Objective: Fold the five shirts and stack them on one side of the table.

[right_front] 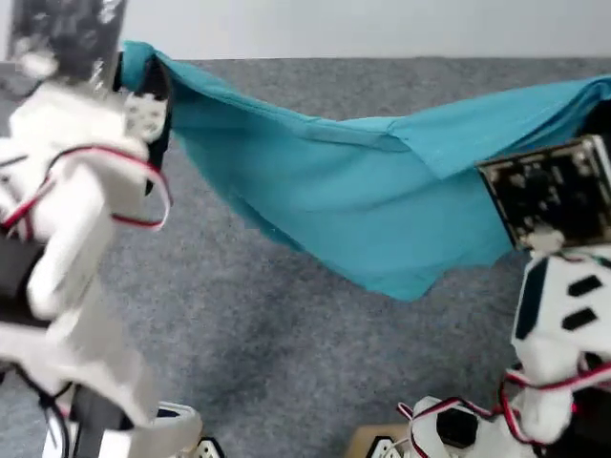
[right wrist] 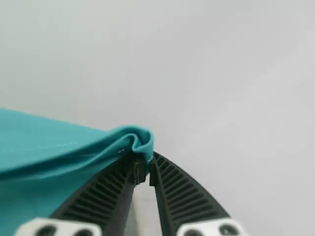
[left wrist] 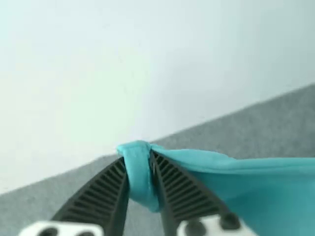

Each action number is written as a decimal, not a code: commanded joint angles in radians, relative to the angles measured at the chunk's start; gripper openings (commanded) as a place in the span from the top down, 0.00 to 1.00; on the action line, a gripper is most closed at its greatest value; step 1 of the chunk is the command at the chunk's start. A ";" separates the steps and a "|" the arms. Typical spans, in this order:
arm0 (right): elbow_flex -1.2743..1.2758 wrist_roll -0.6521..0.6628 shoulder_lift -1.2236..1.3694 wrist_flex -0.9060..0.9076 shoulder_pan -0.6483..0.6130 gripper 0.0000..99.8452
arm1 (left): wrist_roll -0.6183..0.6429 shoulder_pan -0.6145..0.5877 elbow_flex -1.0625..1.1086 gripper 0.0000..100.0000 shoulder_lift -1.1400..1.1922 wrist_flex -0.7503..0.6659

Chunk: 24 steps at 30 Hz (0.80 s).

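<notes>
A teal shirt (right_front: 363,191) hangs stretched in the air across the grey table (right_front: 286,343), sagging to a low point near the middle right. My left gripper (left wrist: 139,169) is shut on one bunched corner of the teal shirt (left wrist: 246,182), held high at the far left in the high view (right_front: 143,81). My right gripper (right wrist: 143,169) is shut on the opposite corner of the teal shirt (right wrist: 54,157), raised at the far right of the table, where its fingers are out of the high view, past the right edge.
The grey table surface lies open below the hanging cloth. A pale wall (right_front: 382,29) runs along the table's far edge. The arms' white bases (right_front: 105,401) and cables stand at the near left and near right (right_front: 544,382).
</notes>
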 commanded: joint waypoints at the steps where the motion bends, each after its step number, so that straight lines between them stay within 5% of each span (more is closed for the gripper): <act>1: -0.068 -0.005 -0.010 -0.025 0.013 0.99 | 0.000 0.002 -0.022 0.99 -0.094 0.018; 11: -0.161 -0.011 -0.013 -0.062 0.093 0.99 | -0.133 0.002 -0.022 0.99 -0.264 0.018; 24: -0.163 -0.005 -0.104 -0.220 0.131 0.99 | -0.143 -0.008 -0.021 0.99 -0.422 0.020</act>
